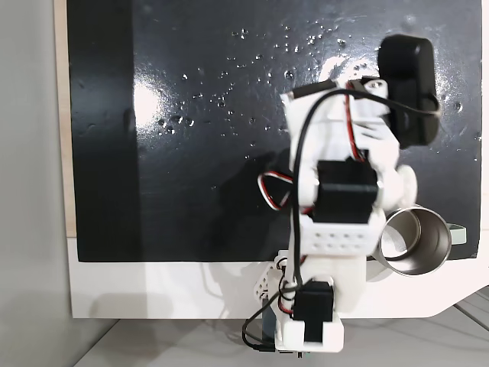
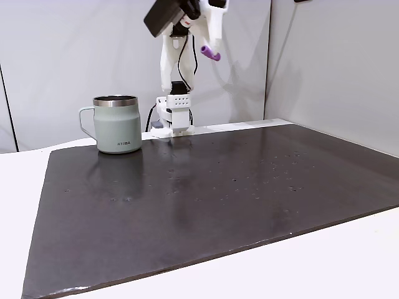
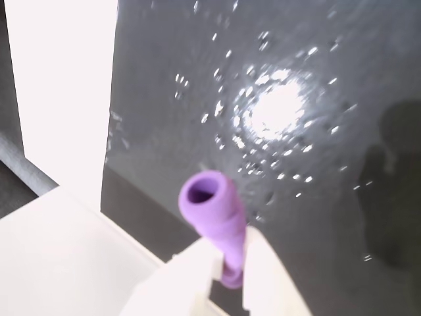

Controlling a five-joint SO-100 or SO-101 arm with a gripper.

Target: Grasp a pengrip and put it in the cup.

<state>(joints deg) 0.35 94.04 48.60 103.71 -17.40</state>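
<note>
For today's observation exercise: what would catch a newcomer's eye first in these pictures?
The purple pengrip, pinched in the white gripper, shows low in the wrist view and hangs high above the dark mat in a fixed view. Next, the grey-green cup standing upright at the mat's far left corner.

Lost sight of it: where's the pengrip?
Held in the tool, high above the mat; in a fixed view the pengrip is right of the cup.

One fixed view looks straight down, another low across the mat (image 2: pixel 206 205) — wrist view close above.
</note>
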